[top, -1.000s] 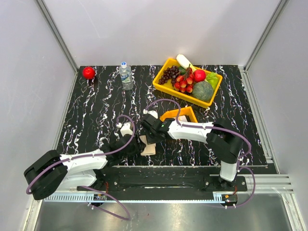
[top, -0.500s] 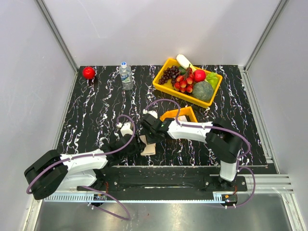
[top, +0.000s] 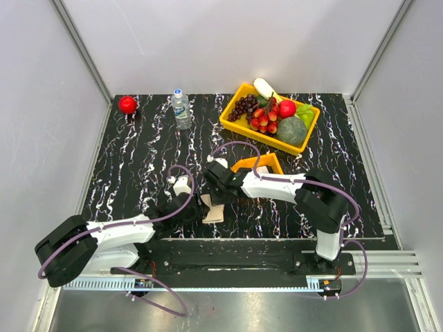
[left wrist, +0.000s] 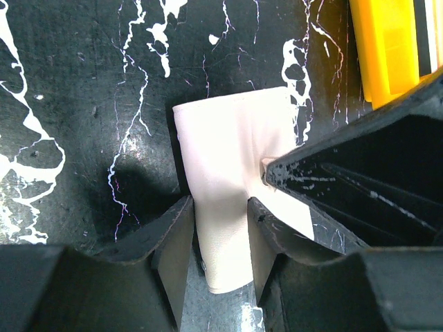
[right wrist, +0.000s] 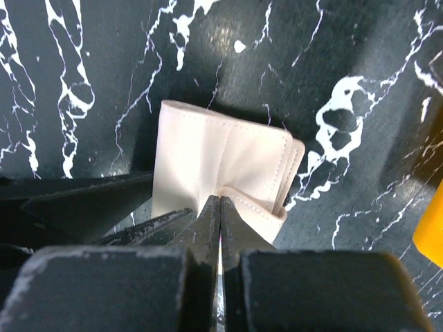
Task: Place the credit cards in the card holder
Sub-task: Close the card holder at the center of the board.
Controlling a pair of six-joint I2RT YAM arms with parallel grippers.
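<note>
Wallet (left wrist: 228, 159) on surface (left wrist: 83, 104): left fingers (left wrist: 173, 242) clamp its near end; right fingers (right wrist: 208, 221), pressed together, pinch its flap.

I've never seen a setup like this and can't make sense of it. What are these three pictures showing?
Two robot arms are bolted at the near edge of a black table. The wide picture looks down from above; the close-ups come from a camera on each wrist, with its own black fingers in view. On the table lie a tan wallet, an orange tray, a yellow tray of fruit, a bottle and a round red thing. The left gripper clasps the wallet's end. The right gripper is shut, tips at a wallet fold; whether it holds a card I cannot tell.
</note>
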